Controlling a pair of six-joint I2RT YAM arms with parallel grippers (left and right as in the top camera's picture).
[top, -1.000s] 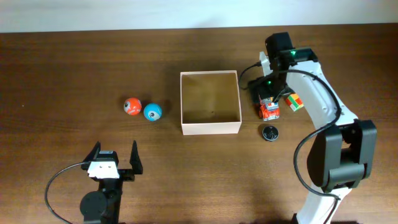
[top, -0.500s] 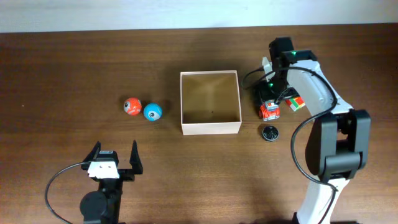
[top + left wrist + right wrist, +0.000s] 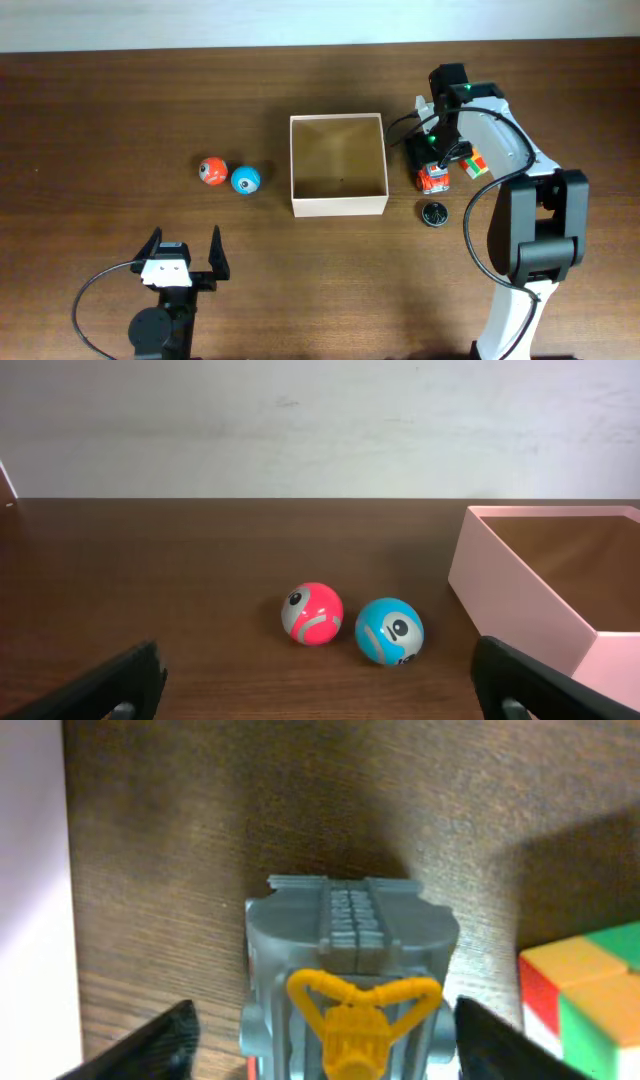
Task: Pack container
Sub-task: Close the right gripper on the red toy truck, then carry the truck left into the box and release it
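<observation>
Worktop (image 3: 100, 120): dark wood. It carries the container in the middle, two balls to one side and three small things to the other.
Right arm (image 3: 520, 170): over the past second its elbow has drawn in and its wrist has settled over the toy fire truck. Nothing else on the worktop has shifted.
Container (image 3: 338, 206): square, cream-walled and open-topped. It stands at the centre of the worktop, and its tan floor is still bare, so we judge the packing has not yet begun.
Left end effector (image 3: 184, 245): parked near the front edge with its jaws spread wide and holding nothing. It faces the balls and the container's side wall.
Right end effector (image 3: 326, 1042): its jaws straddle the truck. Bare wood shows between one finger and the truck's side, so they are still spread and not yet pinching. We cannot tell whether the other finger touches.
Toy fire truck (image 3: 345, 955): it has a red body, a grey ladder and a yellow nozzle. It sits on the worktop just beside the container's wall. We judge it will be the first item packed, with the grasp about to be made.
Puzzle cube (image 3: 473, 163): just beside the truck, on the side away from the container. It is close enough to be nudged as the jaws close.
Black disc (image 3: 433, 213): near the truck and untouched.
Balls: red-orange ball (image 3: 212, 171) and blue ball (image 3: 245, 179), touching or nearly so, well apart from the container.
</observation>
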